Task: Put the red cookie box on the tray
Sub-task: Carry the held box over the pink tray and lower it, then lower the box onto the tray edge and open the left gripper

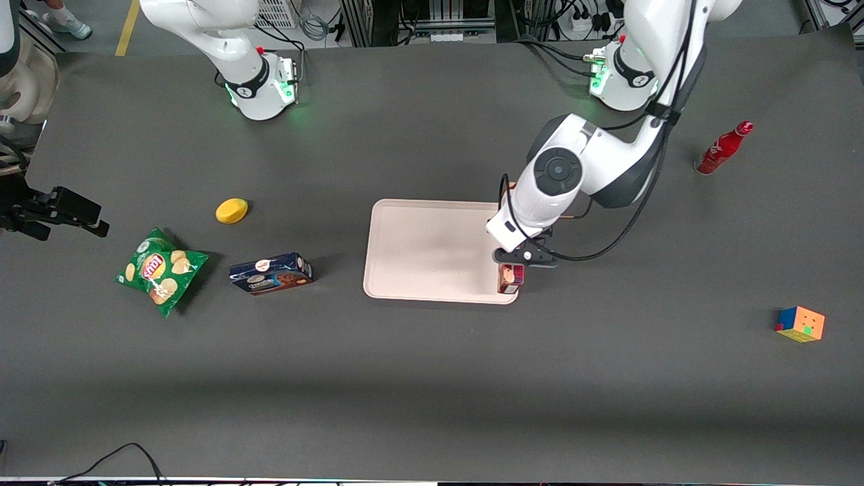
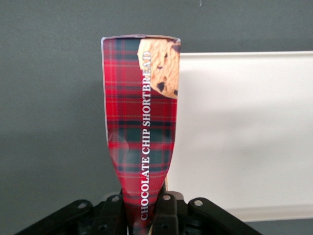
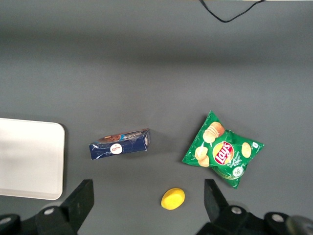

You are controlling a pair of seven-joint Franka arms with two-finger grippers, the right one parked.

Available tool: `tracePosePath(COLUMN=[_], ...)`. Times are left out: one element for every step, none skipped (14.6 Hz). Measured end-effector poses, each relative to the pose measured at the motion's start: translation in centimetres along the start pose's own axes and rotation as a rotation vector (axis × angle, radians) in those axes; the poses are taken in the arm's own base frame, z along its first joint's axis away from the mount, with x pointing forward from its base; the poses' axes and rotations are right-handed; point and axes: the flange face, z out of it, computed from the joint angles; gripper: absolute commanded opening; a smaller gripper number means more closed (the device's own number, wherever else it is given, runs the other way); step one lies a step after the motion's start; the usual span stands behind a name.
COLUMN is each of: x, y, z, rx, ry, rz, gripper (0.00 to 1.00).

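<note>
The gripper (image 1: 514, 264) pinches the red cookie box (image 2: 142, 122) by one end, its plaid face reading "CHOCOLATE CHIP SHORTBREAD" beside a cookie picture. The box hangs over the tray (image 1: 418, 250) at the corner nearest the front camera, toward the working arm's end of the bench (image 1: 432, 378). A green Lay's chip bag (image 3: 222, 149) lies toward the parked arm's end, near a blue cookie box (image 3: 120, 145).

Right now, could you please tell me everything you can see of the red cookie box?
The red cookie box is a long, narrow carton in dark-red plaid, printed with a cookie picture and the words CHOCOLATE CHIP SHORTBREAD. The gripper is shut on one end, where the sides look pinched in. It hangs at the tray's edge toward the working arm's end of the table; whether it touches the tray is unclear.
</note>
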Motion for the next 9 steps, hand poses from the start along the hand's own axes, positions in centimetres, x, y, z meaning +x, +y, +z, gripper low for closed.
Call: tracePosePath(x=[-0.2,-0.4,-0.6,-0.7,-0.7,-0.7,-0.7,-0.7,-0.7], y=[0.4,1.0,1.4,1.8,1.9,1.9,1.8,1.8,1.7], z=[1.1,2.0,2.9,3.6,4.3,4.8,5.4,5.8,6.1], rx=[0.015,0.023,0.023,0.018,0.010,0.004,0.002,0.002,0.002], ry=[-0.001,0.000,0.003,0.010,0.016,0.021,0.019,0.018,0.016], rz=[-0.001,-0.006,-0.014,-0.018,-0.020,-0.021,-0.023,-0.024,-0.025], gripper=[0.03,0.03,0.03,0.03,0.03,0.03,0.04,0.07,0.07])
